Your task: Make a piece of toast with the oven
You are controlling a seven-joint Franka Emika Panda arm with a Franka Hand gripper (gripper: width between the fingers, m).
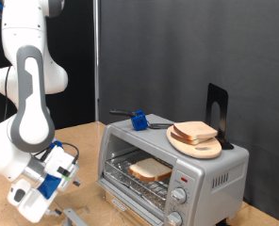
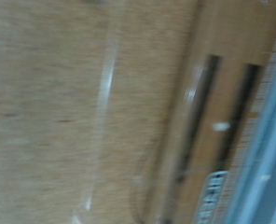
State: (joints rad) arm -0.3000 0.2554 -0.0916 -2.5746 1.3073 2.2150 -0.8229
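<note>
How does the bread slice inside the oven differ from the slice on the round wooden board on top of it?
The slice inside the oven lies flat on the wire rack, enclosed in the oven; the slice on the board sits in the open on the round wooden board, leaning slightly. The inner slice sits lower and nearer the hand, which holds neither. Both are squarish, pale tan with darker crust.

You've got a round wooden board, a blue clip and a black stand up top
</note>
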